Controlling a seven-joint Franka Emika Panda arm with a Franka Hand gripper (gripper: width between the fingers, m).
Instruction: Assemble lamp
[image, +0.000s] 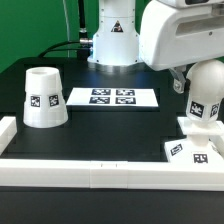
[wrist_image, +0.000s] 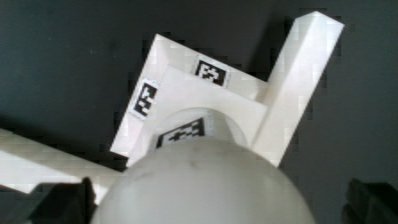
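No words, numbers or brand marks can be read anywhere. The only signs are a warning triangle on the robot and black-and-white square tags, which are patterns, not letters. Two stand on the side of the shade (image: 42, 98). Four lie in a two-by-two block on the marker board (image: 145, 98), flat on the bench (image: 110, 135). The bulb (image: 205, 100) carries two side by side, and the base (image: 195, 150) beneath it shows two more. In the wrist view two tags show on the base (wrist_image: 187, 95) and one on the bulb — none with any legible character.

White shade (image: 43, 97), base (image: 188, 146), probably bulb (image: 208, 100); black-white tags (image: 36, 101); black table (image: 110, 125).
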